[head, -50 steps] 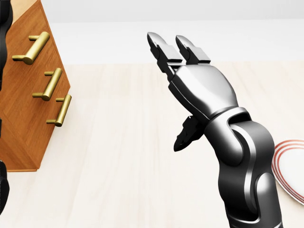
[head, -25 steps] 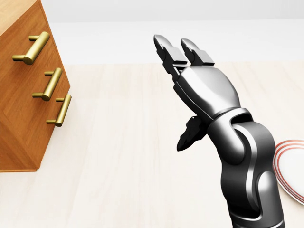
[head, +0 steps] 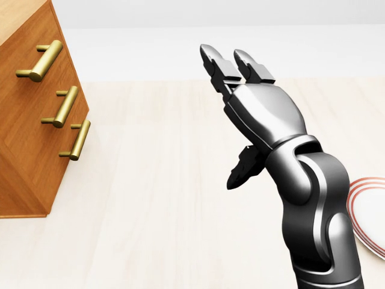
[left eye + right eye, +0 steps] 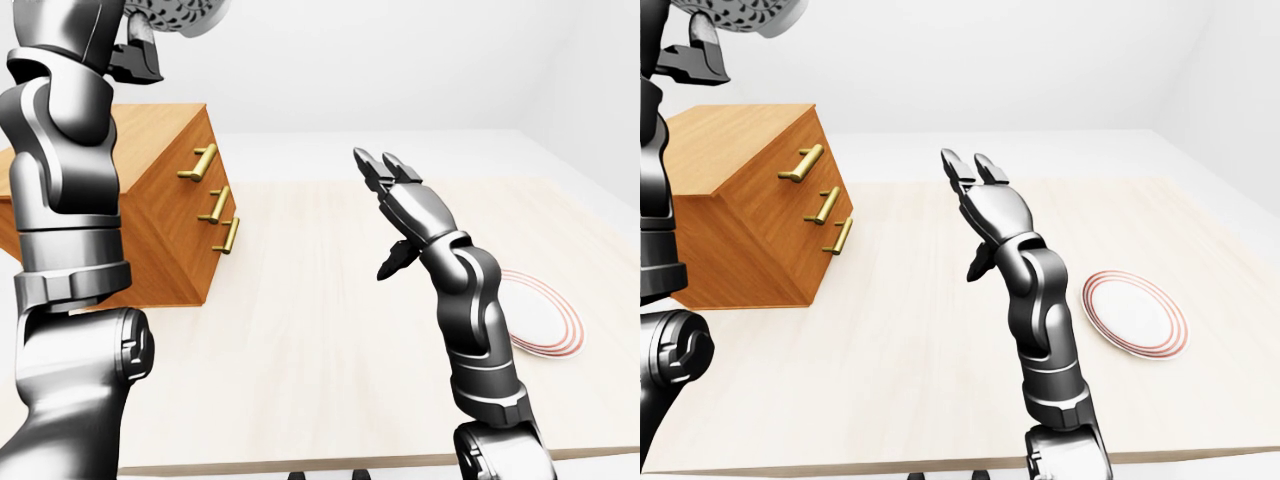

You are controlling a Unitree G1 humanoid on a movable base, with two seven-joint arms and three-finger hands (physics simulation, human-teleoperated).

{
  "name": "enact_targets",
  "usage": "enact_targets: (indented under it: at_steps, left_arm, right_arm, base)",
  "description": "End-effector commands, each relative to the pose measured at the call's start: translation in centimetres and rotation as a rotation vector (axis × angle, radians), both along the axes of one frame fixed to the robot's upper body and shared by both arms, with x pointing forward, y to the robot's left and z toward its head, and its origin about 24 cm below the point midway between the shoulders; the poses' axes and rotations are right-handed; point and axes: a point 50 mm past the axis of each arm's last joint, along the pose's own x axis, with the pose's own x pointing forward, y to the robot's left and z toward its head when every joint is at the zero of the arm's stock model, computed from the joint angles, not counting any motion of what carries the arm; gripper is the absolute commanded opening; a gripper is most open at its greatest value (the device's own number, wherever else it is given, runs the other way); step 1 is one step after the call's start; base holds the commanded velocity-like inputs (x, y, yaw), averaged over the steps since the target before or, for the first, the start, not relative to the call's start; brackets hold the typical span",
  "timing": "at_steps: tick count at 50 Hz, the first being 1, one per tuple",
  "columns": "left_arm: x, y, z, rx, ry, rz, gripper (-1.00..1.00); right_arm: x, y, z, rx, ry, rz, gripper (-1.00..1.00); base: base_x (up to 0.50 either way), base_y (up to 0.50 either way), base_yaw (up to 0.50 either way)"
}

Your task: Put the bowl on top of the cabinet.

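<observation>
Bowl [image 4: 180, 12] | in fingers [image 4: 140, 65] of left hand [image 4: 118, 45] | above cabinet [image 4: 160, 130] | right hand [image 3: 264, 114] spread

Bright, even, sharp renders; soft highlights gloss the glossy dark metal right arm [image 3: 307, 180]; shadows barely visible.

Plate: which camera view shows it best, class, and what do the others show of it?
The right-eye view: the whole plate shows, red rings and all. In the left-eye view the right arm hides its left part. The head view catches only a sliver of it at the right edge.
</observation>
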Motion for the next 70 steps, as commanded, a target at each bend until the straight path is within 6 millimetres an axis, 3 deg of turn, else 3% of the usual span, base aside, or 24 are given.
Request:
enact_targets:
  at_steps: [1, 10, 26, 33, 43, 51, 61, 70]
  left_arm:
    - [-0.2, 2.3, -0.7, 0.004, 0.008, 0.116, -1.0]
    - [1.5, 5.0, -2.5, -0.025, 0.062, 0.214, -1.0]
    - [2.0, 7.2, -2.2, -0.064, 0.07, 0.307, -1.0]
    - [2.5, 7.5, -1.2, -0.11, 0.092, 0.321, -1.0]
    - [3.4, 8.5, -3.3, -0.157, 0.179, 0.365, -1.0]
    - [3.5, 8.8, -3.0, -0.169, 0.23, 0.399, -1.0]
    - [4.2, 8.2, -4.0, -0.144, 0.338, 0.401, -1.0]
    - [4.2, 8.9, -4.8, -0.084, 0.397, 0.478, -1.0]
  right_arm:
    - [0.1, -0.1, -0.1, 0.003, 0.002, -0.003, 1.0]
    - [0.2, -0.1, -0.1, 0.0, 0.003, -0.007, 1.0]
    - [0.3, -0.3, -0.5, 0.002, 0.012, -0.013, 1.0]
    - [0.3, -0.3, -0.6, 0.001, 0.012, -0.015, 1.0]
    - [0.3, -0.5, -0.6, -0.001, 0.014, -0.022, 1.0]
    - [0.2, -0.4, -0.4, -0.004, 0.008, -0.02, 1.0]
    - [-0.1, -0.5, -0.2, -0.008, 0.002, -0.021, 1.0]
    - [0.0, -0.6, -0.3, -0.007, 0.004, -0.023, 1.0]
  base:
    - [0.0, 0.0, 0.0]
    - [0.0, 0.0, 0.0]
    - [0.0, 0.0, 0.0]
    - [0.0, 0.0, 0.0]
    - [0.0, 0.0, 0.0]
    - [0.0, 0.0, 0.0]
    - [0.0, 0.0, 0.0]
    - [0.0, 0.0, 0.0]
